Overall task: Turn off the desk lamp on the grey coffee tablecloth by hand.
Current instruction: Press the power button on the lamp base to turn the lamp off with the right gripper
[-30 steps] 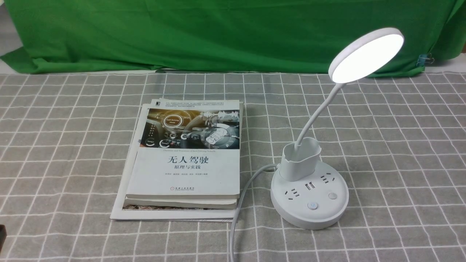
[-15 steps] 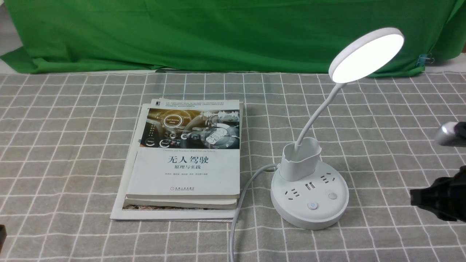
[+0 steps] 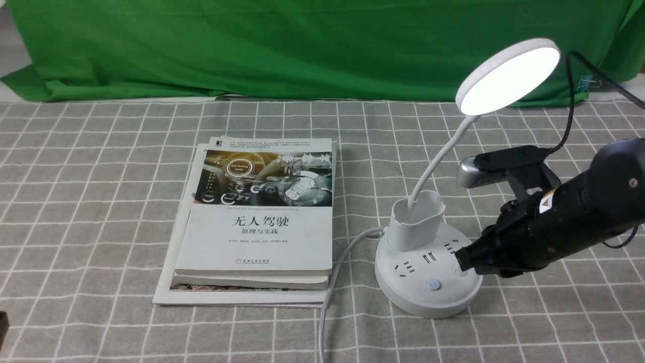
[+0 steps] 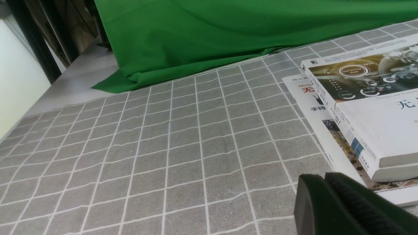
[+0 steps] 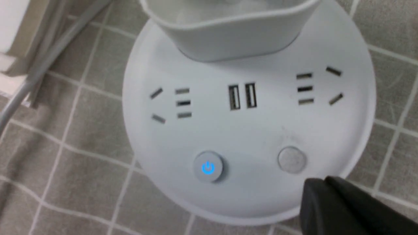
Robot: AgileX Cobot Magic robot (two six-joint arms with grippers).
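The white desk lamp stands on the grey coffee tablecloth, right of centre. Its disc head is lit. Its round base shows in the right wrist view with a blue-lit power button and a plain grey button. My right gripper is shut and empty. Its tip hangs over the base's right rim, just beside the grey button, as the right wrist view shows. My left gripper is shut and empty, held well above the cloth at the near left.
A stack of books lies left of the lamp, also seen in the left wrist view. The lamp's white cord runs from the base toward the front edge. A green backdrop cloth hangs behind.
My right arm has come in from the right edge and moved left, so its shut tip now hangs over the lamp base's right rim. The lamp stays lit.
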